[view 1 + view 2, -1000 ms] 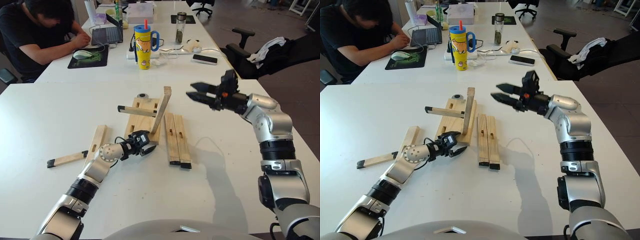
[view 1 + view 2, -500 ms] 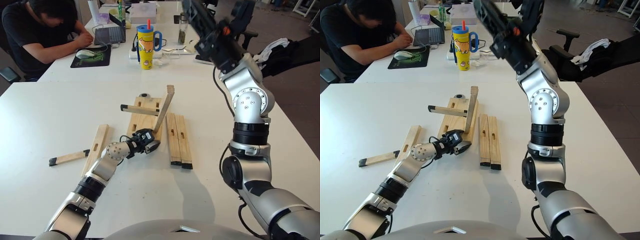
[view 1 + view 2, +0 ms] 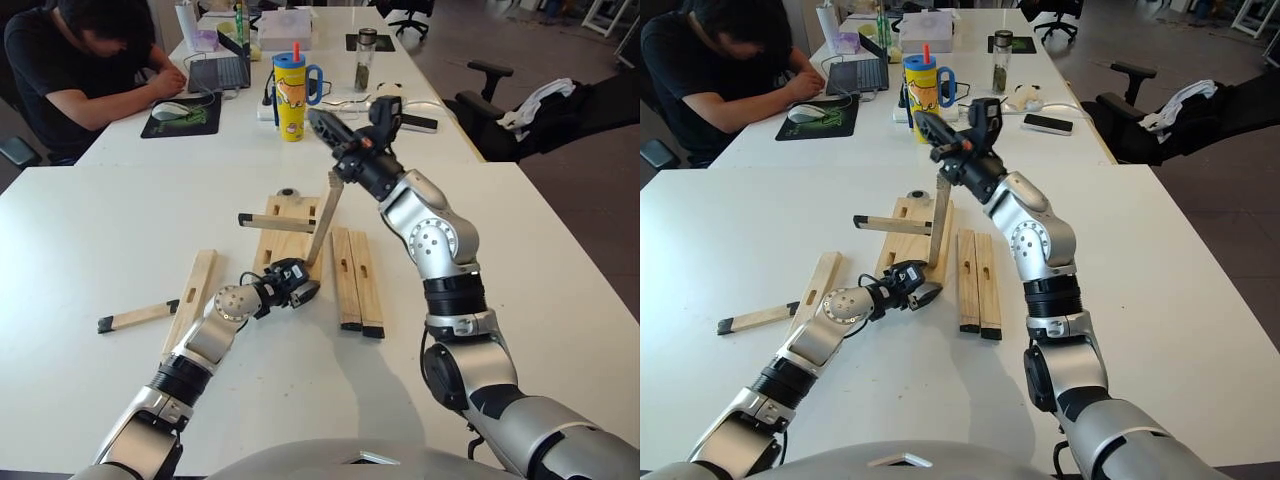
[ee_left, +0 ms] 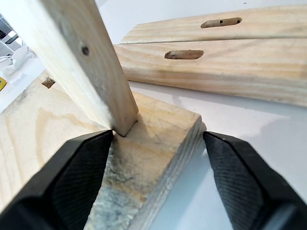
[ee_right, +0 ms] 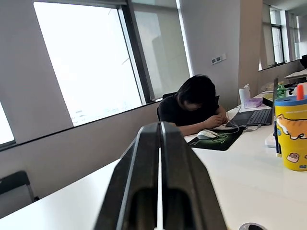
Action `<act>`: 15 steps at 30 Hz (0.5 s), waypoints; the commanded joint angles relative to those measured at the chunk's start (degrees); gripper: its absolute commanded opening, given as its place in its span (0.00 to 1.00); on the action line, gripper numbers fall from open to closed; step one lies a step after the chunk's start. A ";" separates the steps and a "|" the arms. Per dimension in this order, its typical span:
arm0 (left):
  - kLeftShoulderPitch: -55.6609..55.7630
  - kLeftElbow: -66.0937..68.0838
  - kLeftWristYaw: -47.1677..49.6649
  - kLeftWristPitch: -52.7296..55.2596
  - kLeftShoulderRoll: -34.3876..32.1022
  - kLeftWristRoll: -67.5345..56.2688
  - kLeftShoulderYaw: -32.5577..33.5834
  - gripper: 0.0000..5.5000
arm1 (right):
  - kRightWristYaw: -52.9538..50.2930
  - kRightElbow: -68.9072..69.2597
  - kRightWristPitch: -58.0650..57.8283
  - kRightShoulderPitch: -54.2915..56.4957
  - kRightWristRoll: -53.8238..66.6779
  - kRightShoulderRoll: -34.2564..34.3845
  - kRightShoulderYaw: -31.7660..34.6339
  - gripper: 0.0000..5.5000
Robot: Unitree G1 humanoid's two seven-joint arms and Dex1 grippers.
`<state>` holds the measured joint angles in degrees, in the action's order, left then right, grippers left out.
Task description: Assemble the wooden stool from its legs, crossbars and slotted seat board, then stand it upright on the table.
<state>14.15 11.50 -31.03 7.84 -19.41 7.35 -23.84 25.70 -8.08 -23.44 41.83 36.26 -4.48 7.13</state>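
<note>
Your left claw (image 3: 301, 291) lies low on the table (image 3: 70, 230) at the near corner of the slotted seat board (image 3: 283, 240); its fingers (image 4: 72, 177) stand wide apart with that corner between them, one pad close against the wood, the other clear of the board's edge, so nothing is clamped; the tilted leg (image 3: 324, 222) rises from the board just beyond this claw, its foot seated beside the nearer pad and its top leaning toward your right claw (image 3: 318, 121); farther beyond the left claw a crossbar (image 3: 272, 221) runs across the board and reaches the leg, though you cannot tell whether the two are joined; to the claw's right two slotted rails (image 3: 357, 280) lie flat, side by side and touching; to its left a third slotted rail (image 3: 192, 290) lies flat with a dark-tipped crossbar (image 3: 135, 318) meeting it near one end; your right claw hangs raised over the table, fingers pressed together on nothing; the tilted leg's top sits just below and behind its tips; a yellow cup (image 3: 291, 95) stands beyond them.
</note>
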 commanded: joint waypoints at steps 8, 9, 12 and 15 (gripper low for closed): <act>-13.50 -10.10 5.10 4.42 -0.23 -0.58 5.07 0.63 | -6.13 4.46 -1.50 -15.87 -10.01 -7.21 -0.14 0.00; -14.11 -11.18 5.20 5.86 -0.44 0.42 4.49 0.63 | -6.23 5.65 -2.02 -17.62 -11.06 -7.68 -0.95 0.00; -15.38 -13.90 7.44 9.74 1.06 1.11 5.15 0.63 | -6.10 10.13 -6.10 -21.51 -12.64 -9.04 -3.90 0.00; -17.32 -18.13 9.39 9.82 1.87 0.68 6.36 0.63 | -9.06 15.56 -13.49 -24.13 -13.63 -9.05 -6.61 0.00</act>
<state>0.51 -5.31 -22.66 15.17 -17.40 7.52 -18.22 18.51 3.23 -31.79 19.46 23.05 -13.38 2.60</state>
